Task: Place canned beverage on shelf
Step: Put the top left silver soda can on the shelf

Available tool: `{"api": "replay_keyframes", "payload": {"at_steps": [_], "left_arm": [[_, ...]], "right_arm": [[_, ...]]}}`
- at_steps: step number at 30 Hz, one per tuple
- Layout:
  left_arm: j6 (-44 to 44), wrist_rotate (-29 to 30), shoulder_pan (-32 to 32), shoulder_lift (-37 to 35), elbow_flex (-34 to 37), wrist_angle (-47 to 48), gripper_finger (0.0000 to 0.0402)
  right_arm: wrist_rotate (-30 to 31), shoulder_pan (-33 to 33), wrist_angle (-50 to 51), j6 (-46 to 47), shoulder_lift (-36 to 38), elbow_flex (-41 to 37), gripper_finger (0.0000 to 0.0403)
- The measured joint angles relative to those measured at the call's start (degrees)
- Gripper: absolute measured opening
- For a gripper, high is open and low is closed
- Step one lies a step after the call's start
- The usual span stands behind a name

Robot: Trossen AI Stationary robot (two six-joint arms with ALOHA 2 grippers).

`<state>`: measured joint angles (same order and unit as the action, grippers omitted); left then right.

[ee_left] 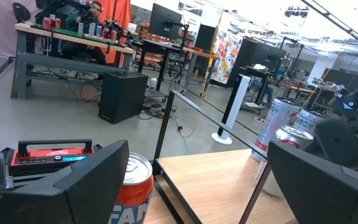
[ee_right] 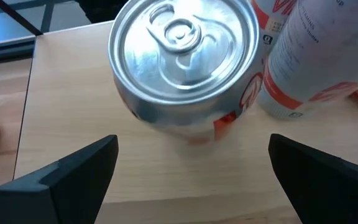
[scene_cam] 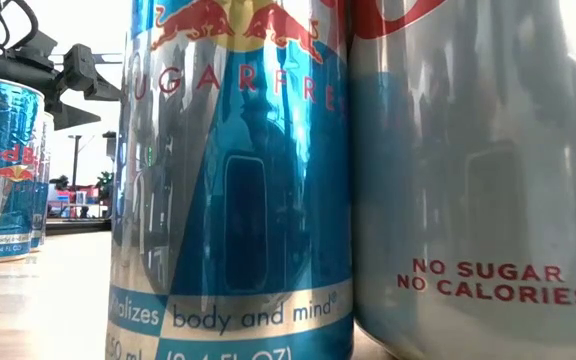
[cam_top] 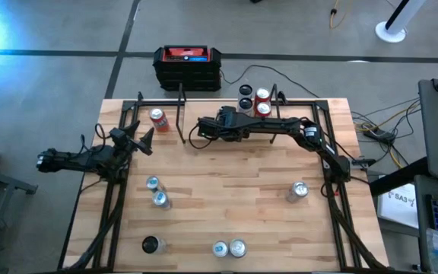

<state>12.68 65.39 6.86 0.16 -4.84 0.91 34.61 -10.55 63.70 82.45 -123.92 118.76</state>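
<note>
Fingers (ee_right: 73, 171) of the right gripper (cam_top: 204, 126) are spread wide and empty, with a silver-topped can (ee_right: 185, 62) on the shelf (ee_right: 73, 81) ahead. The arm reaches across the table's (cam_top: 226, 198) far edge. The left gripper (cam_top: 144, 141) is also wide and empty near an orange can (cam_top: 157, 119). Up close, one can (scene_cam: 233, 180) reads "SUGAR FREE", its neighbour (scene_cam: 483, 180) "NO SUGAR NO CALORIES".

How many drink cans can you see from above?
11 cans: one red at back left; four clustered at the back; two left of middle; one right; three along the front. The right arm may hide another.
</note>
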Motion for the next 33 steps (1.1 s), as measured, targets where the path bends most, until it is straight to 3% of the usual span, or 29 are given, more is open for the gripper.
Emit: {"api": "replay_keyframes", "payload": {"at_steps": [12, 18, 24, 33], "left_arm": [[0.0, 0.0, 0.0, 0.0, 0.0, 0.0, 0.0368], [0.0, 0.0, 0.0, 0.0, 0.0, 0.0, 0.0368], [0.0, 0.0, 0.0, 0.0, 0.0, 0.0, 0.0368], [0.0, 0.0, 0.0, 0.0, 0.0, 0.0, 0.0368]], "right_arm": [[-0.8, 0.0, 0.2, 0.0, 0.0, 0.0, 0.04], [-4.0, 0.1, 1.2, -0.1, 0.0, 0.0, 0.04], [-11.0, 0.4, 6.8, 0.0, 0.0, 0.6, 0.04], [-11.2, 0.5, 5.8, 1.5, 0.1, 0.7, 0.04]]}}
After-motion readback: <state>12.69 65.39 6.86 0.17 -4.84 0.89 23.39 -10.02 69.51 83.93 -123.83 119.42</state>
